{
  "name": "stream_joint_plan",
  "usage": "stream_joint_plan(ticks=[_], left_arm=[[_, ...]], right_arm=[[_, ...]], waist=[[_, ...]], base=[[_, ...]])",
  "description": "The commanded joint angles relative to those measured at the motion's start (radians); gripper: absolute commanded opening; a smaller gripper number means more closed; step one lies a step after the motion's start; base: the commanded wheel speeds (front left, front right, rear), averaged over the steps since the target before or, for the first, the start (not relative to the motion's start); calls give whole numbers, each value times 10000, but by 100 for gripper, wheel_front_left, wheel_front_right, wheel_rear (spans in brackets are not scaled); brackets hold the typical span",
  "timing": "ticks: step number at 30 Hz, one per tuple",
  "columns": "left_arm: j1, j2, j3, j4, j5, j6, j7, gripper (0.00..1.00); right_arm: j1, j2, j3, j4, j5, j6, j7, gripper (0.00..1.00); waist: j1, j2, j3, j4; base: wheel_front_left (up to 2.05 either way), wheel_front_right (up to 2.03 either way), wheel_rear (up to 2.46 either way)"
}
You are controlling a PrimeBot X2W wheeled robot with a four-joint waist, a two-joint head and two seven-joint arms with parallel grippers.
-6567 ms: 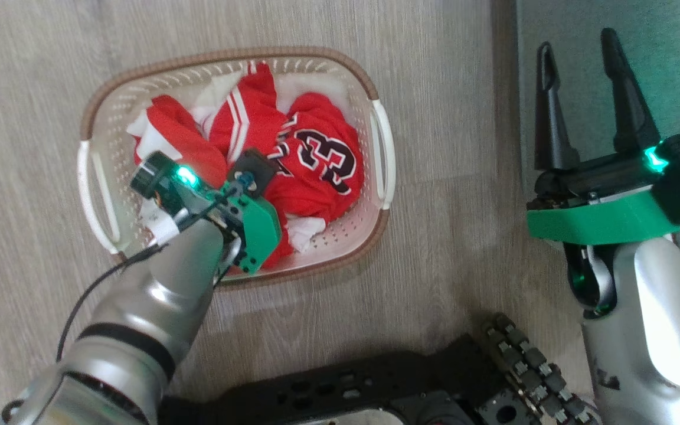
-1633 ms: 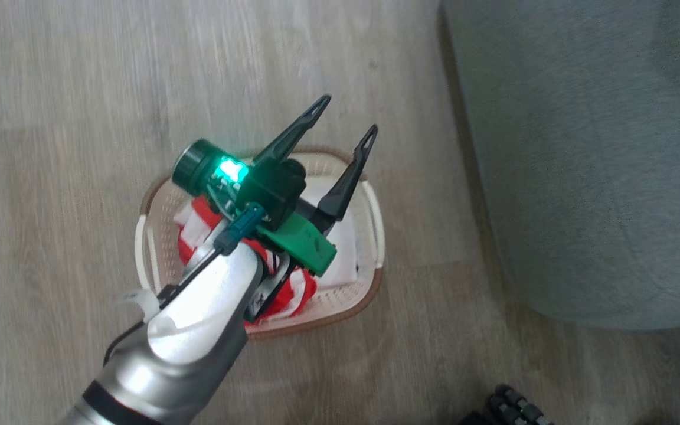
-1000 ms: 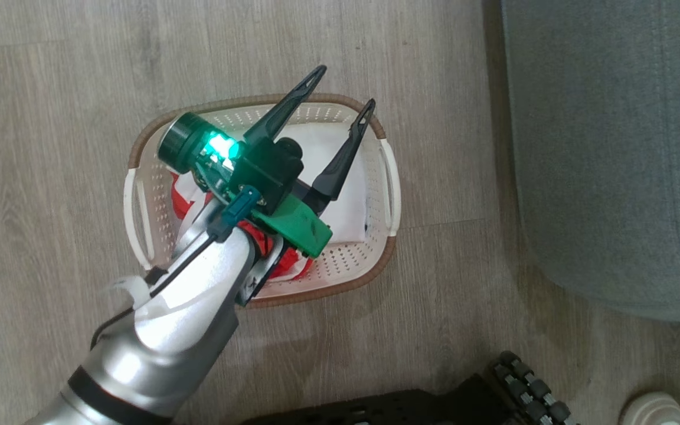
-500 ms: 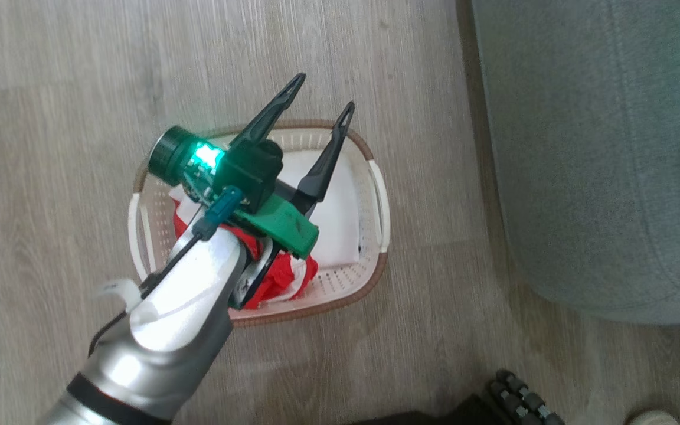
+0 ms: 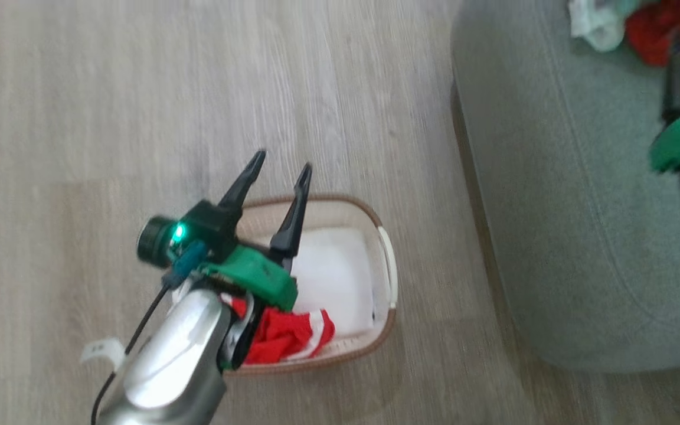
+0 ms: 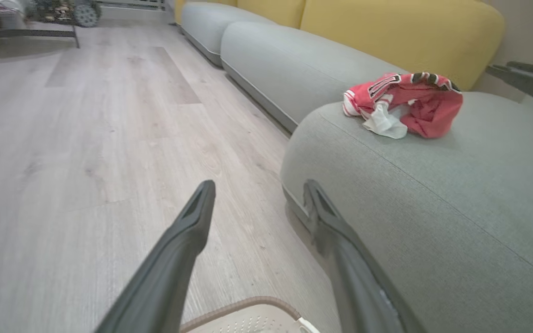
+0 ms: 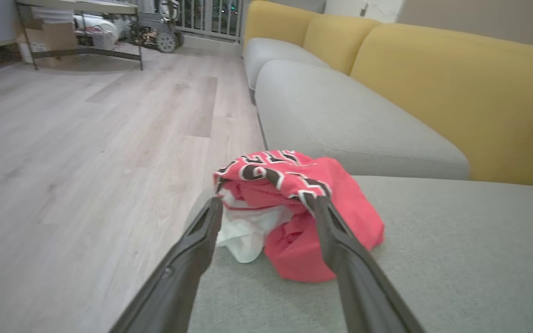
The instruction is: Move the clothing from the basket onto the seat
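The cream basket (image 5: 388, 277) stands on the wood floor with a red piece of clothing (image 5: 285, 335) inside. Above its far rim my left gripper (image 5: 281, 164) hangs open and empty; the left wrist view shows its fingers (image 6: 192, 226) spread over the basket rim (image 6: 243, 307). A red jersey (image 7: 322, 217) with black lettering lies crumpled on the grey-green seat (image 7: 433, 259). My right gripper (image 7: 266, 203) is open, one fingertip on each side of that jersey's near edge. The jersey (image 5: 664, 29) also shows at the head view's top right.
The seat (image 5: 552, 206) is right of the basket, with a strip of floor between. Yellow back cushions (image 7: 456, 92) rise behind it and more grey seats (image 6: 294, 69) run farther along. A low table (image 7: 77, 27) and clutter stand far off.
The numbered red jersey has left the basket and now lies on the seat. The head camera has swung, bringing the jersey and right gripper into view. My left gripper has opened above the basket.
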Motion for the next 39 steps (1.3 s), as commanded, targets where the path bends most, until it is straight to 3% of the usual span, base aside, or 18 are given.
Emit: stream_joint_plan(ticks=[1,12,22,39], left_arm=[[15,100,404,-335,-54,80,-118,100],[2375,258,2245,-903,-82,428,-121,100],[4180,178,3760,-1498,139,521,-121,100],[5629,-234,4661,-1877,642,187,-122,100]], right_arm=[[116,60,229,-345,91,-4,-64,100],[2184,1249,1432,-1688,1120,-4,-64,100],[4385,2263,1435,-3359,923,-4,-64,100],[6652,2467,1414,-4602,1652,-4,-64,100]], waist=[[0,-1,-785,369],[0,-1,-2361,1048],[0,-1,-3242,1502],[0,-1,-3785,1456]], base=[[0,0,0],[0,0,0],[0,0,0],[0,0,0]])
